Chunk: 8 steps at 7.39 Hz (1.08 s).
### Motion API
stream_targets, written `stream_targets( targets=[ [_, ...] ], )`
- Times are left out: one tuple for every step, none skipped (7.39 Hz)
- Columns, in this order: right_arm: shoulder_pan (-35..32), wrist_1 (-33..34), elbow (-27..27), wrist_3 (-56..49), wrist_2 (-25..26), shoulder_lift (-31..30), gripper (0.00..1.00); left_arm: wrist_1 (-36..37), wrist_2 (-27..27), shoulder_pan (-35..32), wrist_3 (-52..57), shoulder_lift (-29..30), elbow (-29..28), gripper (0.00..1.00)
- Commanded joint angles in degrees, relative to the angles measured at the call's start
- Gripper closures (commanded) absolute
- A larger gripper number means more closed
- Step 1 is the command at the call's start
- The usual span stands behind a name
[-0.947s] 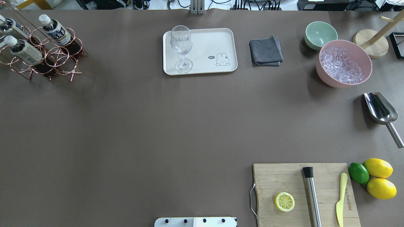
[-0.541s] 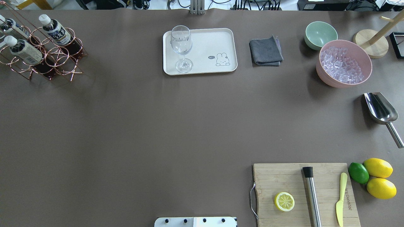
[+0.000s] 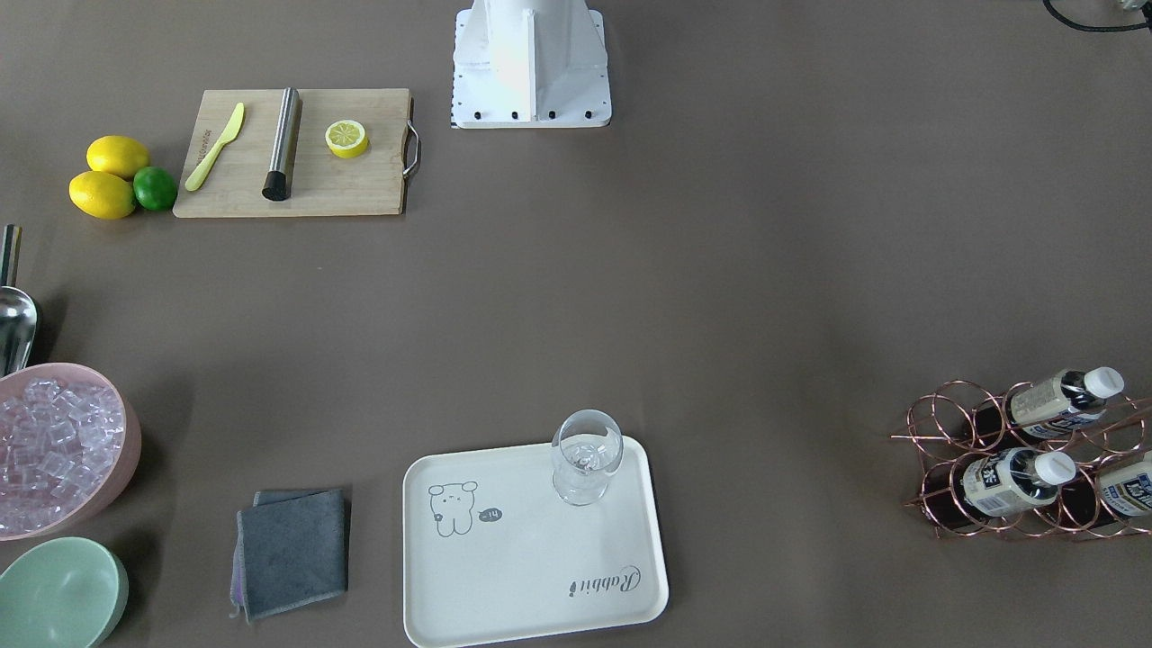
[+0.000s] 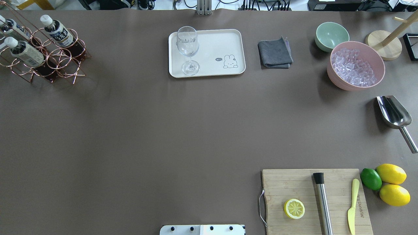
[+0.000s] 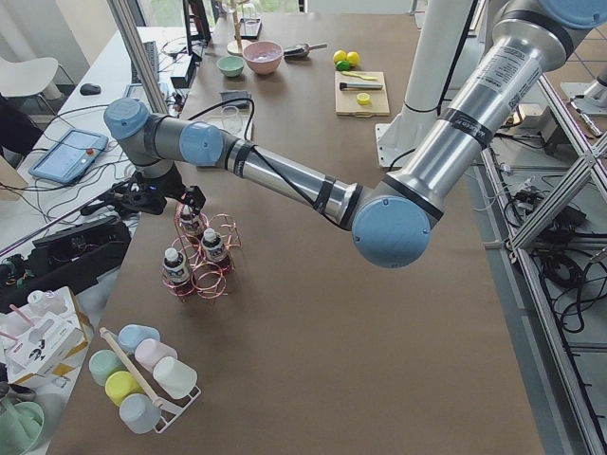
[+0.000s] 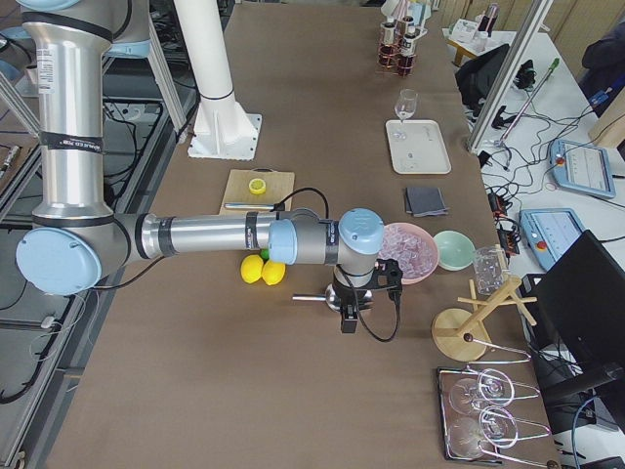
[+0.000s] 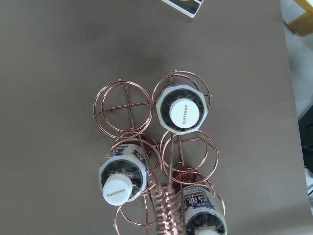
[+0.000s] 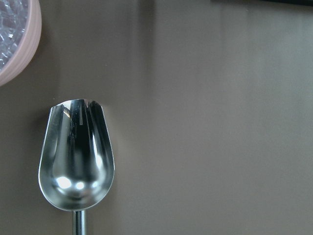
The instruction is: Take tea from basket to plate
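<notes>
At the table's far left corner, three tea bottles (image 7: 178,112) stand in the rings of a copper wire basket (image 7: 122,104) with their white caps up. The left gripper (image 5: 193,197) hangs above them, its fingers spread wide. The plate (image 4: 222,42) lies well apart, a wine glass (image 4: 187,42) on it. The right gripper (image 6: 347,318) hovers over a steel scoop (image 8: 78,161) — it is wide open too.
</notes>
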State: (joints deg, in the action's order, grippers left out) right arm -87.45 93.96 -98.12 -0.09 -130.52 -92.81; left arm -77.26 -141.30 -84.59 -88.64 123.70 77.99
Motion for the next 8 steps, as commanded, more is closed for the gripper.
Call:
stream_targets(
  targets=[
    [0.1, 0.0, 0.1, 0.0, 0.0, 0.0, 0.0, -0.8, 0.1, 0.4, -0.8, -1.6, 0.0, 0.02],
    [0.1, 0.0, 0.1, 0.0, 0.0, 0.0, 0.0, -1.0, 0.3, 1.3, -3.8, -1.2, 0.1, 0.02],
    [0.1, 0.0, 0.0, 0.0, 0.0, 0.0, 0.0, -2.4, 2.9, 2.1, -5.4, -0.9, 0.2, 0.02],
    [0.1, 0.0, 0.0, 0.0, 0.0, 0.0, 0.0, -2.8, 3.0, 2.4, -6.9, -0.9, 0.1, 0.02],
    [0.1, 0.0, -0.1, 0.0, 0.0, 0.0, 0.0, -2.9, 3.0, 2.4, -6.8, -1.1, 0.1, 0.05],
    [0.2, 0.0, -0.1, 0.0, 0.0, 0.0, 0.0, -2.8, 3.1, 2.4, -7.1, -0.9, 0.1, 0.34],
    [0.2, 0.0, -0.1, 0.1, 0.0, 0.0, 0.0, -2.7, 3.1, 2.4, -7.2, -0.7, 0.2, 0.61],
    [0.2, 0.0, -0.1, 0.0, 0.0, 0.0, 0.0, -2.6, 3.1, 2.4, -7.2, -0.6, 0.2, 0.77]
  ],
)
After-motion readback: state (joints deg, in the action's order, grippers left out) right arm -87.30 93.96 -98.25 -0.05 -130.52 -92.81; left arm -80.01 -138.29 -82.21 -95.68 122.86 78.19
